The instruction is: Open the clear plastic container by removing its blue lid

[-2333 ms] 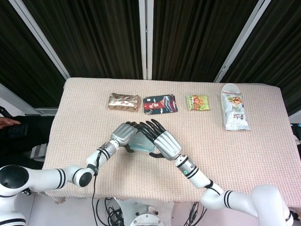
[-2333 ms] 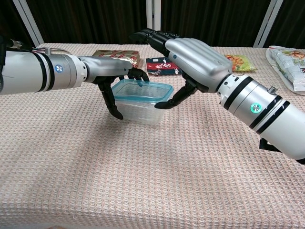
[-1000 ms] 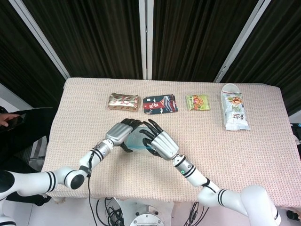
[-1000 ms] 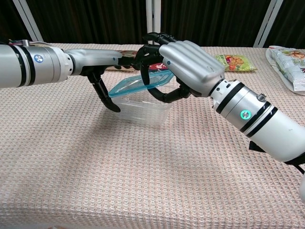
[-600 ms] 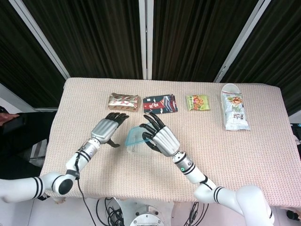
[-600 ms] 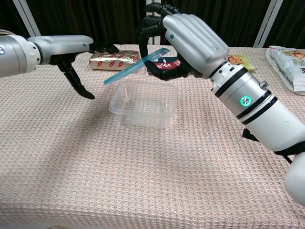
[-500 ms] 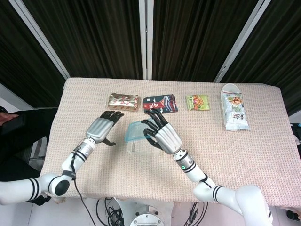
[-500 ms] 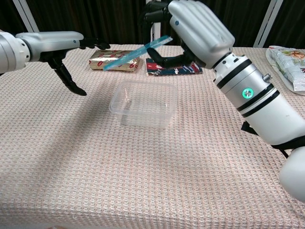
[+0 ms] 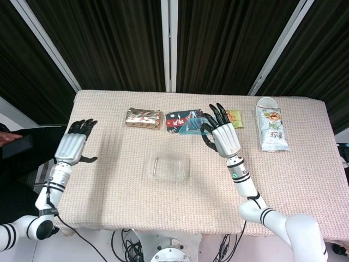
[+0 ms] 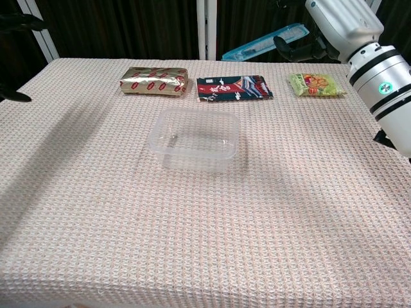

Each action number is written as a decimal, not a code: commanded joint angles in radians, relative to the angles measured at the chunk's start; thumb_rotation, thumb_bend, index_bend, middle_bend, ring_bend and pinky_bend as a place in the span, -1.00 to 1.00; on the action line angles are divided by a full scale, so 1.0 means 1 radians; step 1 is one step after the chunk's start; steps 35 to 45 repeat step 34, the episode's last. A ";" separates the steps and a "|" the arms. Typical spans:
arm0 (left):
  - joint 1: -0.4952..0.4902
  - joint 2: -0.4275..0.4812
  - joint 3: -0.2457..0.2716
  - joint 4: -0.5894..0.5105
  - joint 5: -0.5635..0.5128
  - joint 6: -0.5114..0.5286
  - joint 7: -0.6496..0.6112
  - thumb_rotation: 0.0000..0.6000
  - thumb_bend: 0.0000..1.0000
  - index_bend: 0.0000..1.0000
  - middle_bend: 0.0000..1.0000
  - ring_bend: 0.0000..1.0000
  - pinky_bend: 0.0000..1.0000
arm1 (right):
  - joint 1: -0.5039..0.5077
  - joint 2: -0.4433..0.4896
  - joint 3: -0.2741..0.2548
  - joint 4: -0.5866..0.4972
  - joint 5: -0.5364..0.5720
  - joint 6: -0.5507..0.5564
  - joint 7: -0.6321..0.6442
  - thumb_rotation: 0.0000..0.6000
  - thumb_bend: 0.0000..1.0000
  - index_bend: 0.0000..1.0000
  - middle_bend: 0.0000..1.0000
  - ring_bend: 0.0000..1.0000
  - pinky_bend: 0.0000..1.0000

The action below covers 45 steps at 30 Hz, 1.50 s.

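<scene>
The clear plastic container (image 9: 167,167) (image 10: 194,138) stands open and empty in the middle of the table. Its blue lid (image 9: 190,129) (image 10: 264,42) is off it, lifted high at the back right, roughly level, and my right hand (image 9: 222,136) (image 10: 336,19) holds it by its right end. My left hand (image 9: 74,143) is far off at the table's left edge with fingers spread and nothing in it; in the chest view only its dark fingertips (image 10: 14,22) show at the top left corner.
Along the back of the cloth-covered table (image 10: 192,244) lie a gold snack pack (image 10: 154,81), a dark snack pack (image 10: 233,88), a green snack pack (image 10: 314,84) and a white bag (image 9: 270,130). Dark curtains hang behind.
My right hand has carried the blue lid up and to the right, away from the container. My left hand has let go of the container and drawn back to the left edge.
</scene>
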 commanded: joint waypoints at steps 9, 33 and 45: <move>0.134 0.077 0.001 -0.015 0.051 0.098 -0.076 1.00 -1.00 -0.99 -0.95 -1.00 -0.94 | -0.156 0.388 -0.128 -0.571 0.051 -0.150 -0.175 1.00 -0.74 -1.00 -1.00 -1.00 -1.00; 0.451 0.117 0.108 -0.045 0.280 0.421 -0.033 1.00 -1.00 -0.85 -0.90 -1.00 -1.00 | -0.566 0.890 -0.285 -0.989 0.032 0.107 -0.028 1.00 -0.56 -0.96 -0.99 -1.00 -1.00; 0.461 0.115 0.114 -0.056 0.286 0.423 -0.030 1.00 -1.00 -0.85 -0.90 -1.00 -1.00 | -0.574 0.880 -0.283 -0.977 0.019 0.121 -0.020 1.00 -0.55 -0.96 -0.99 -1.00 -1.00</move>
